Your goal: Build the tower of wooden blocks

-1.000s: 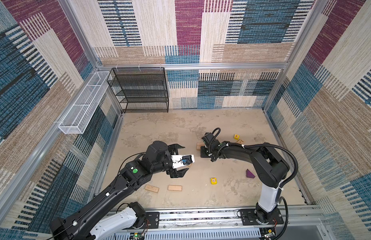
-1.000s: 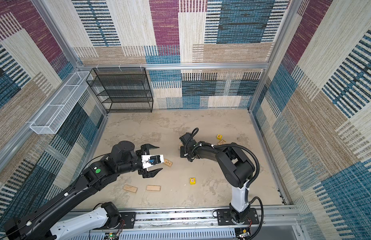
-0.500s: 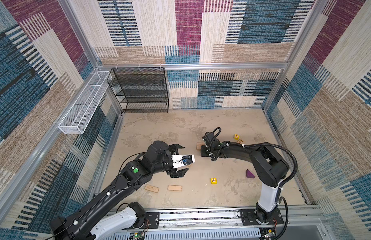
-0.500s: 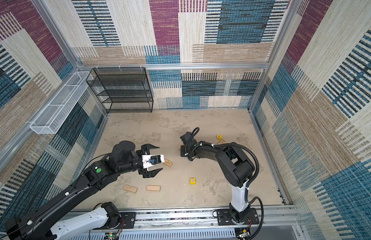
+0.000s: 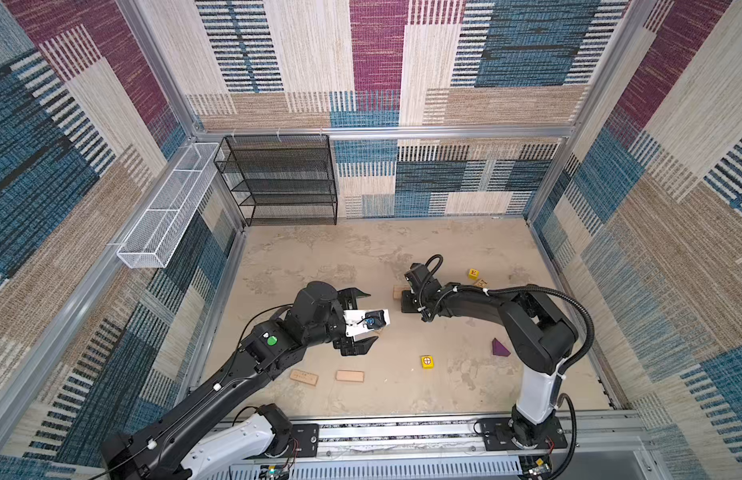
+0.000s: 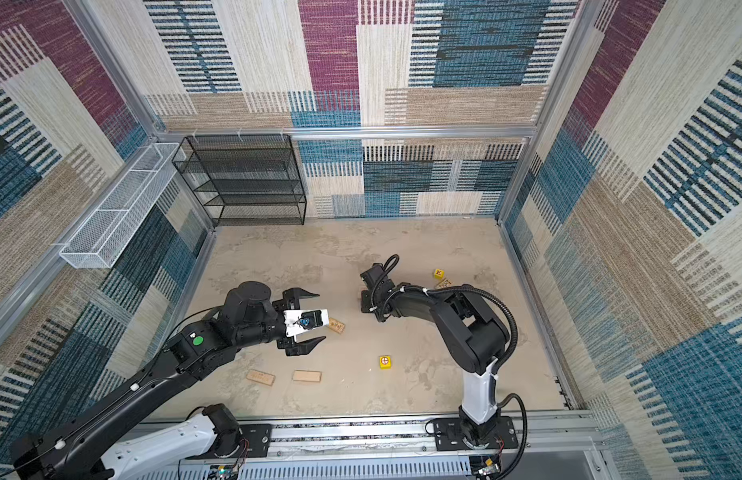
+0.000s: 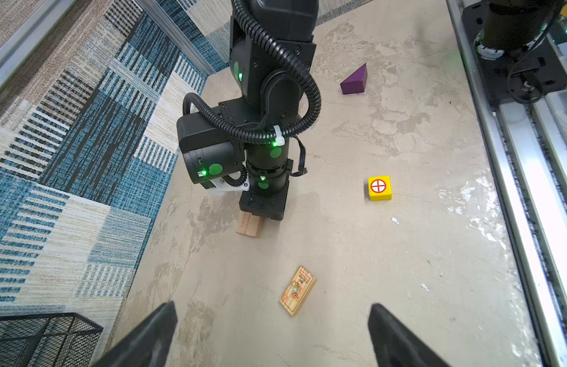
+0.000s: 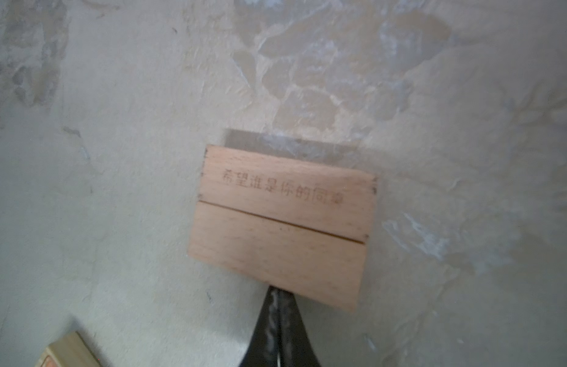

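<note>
We observe the right gripper (image 8: 277, 295) clenched on nothing, tips at the edge of the two side-by-side planks (image 8: 282, 222) — the left gripper (image 7: 272, 306) spread wide — with the printed plank (image 7: 297, 290), yellow cube (image 7: 379, 187) and purple wedge (image 7: 355, 81) lying apart from that pair.

the left arm (image 5: 236, 374) stretches forward and inward, its left gripper (image 5: 373, 317) held slanting downward with both jaws spread wide apart. the right arm (image 5: 477, 303) folds across toward the middle, and the right gripper (image 8: 278, 305) points downward, jaws pressed fully together.
</note>
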Robot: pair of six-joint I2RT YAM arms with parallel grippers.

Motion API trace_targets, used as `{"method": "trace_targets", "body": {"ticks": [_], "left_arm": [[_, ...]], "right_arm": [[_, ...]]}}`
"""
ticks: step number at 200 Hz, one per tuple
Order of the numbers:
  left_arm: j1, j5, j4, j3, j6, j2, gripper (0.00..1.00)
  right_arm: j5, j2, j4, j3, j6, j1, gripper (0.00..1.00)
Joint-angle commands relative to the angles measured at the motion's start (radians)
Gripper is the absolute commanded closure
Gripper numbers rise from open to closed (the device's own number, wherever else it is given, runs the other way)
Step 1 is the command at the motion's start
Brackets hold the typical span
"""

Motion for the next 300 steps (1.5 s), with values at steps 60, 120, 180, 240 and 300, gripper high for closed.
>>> {"method": "trace_targets", "body": {"ticks": [60, 120, 180, 240, 300], "left_arm": [[0.000, 0.003, 0.027, -0.002, 0.019, 0.001, 0.01], [0.000, 0.002, 0.027, 0.006, 0.010, -0.012, 0.01], [0.000, -0.035, 0.049, 0.003, 0.001, 0.002, 0.01], [0.000, -0.067, 0.073, -0.006, -0.008, 0.010, 0.01], [0.000, -0.133, 0.111, -0.005, -0.033, 0.015, 0.01]], "right_arm": [[0.006, -0.005, -0.057, -0.007, -0.006, -0.002, 0.93], [-0.040, -0.100, -0.084, 0.013, -0.037, -0.002, 0.90], [0.008, -0.235, -0.140, 0.038, -0.087, -0.003, 0.89], [0.077, -0.413, -0.075, -0.021, -0.131, -0.059, 0.78], [-0.009, -0.542, 0.016, -0.130, -0.101, -0.159, 0.31]]}}
